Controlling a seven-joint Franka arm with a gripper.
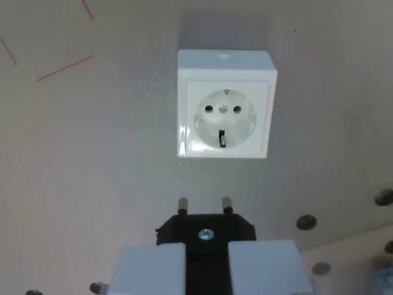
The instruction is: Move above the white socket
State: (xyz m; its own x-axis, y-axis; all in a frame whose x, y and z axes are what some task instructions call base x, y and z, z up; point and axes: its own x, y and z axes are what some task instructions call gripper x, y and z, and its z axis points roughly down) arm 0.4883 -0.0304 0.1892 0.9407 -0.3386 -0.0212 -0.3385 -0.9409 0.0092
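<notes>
A white square socket (225, 106) lies on the pale surface in the upper middle of the wrist view, its round recess with two holes and a centre screw facing the camera. My gripper (206, 261) fills the bottom edge, its two pale fingers (150, 270) shut on a black plug (206, 230). The plug's two metal pins (182, 204) point toward the socket and end a short way below its lower edge, slightly to the wrist view's left of the socket's centre.
Thin red line marks (64, 67) cross the surface at the upper left. Several dark round holes (306, 222) dot the lower right, where a lighter board edge (368, 246) begins. Two more holes sit at the bottom left.
</notes>
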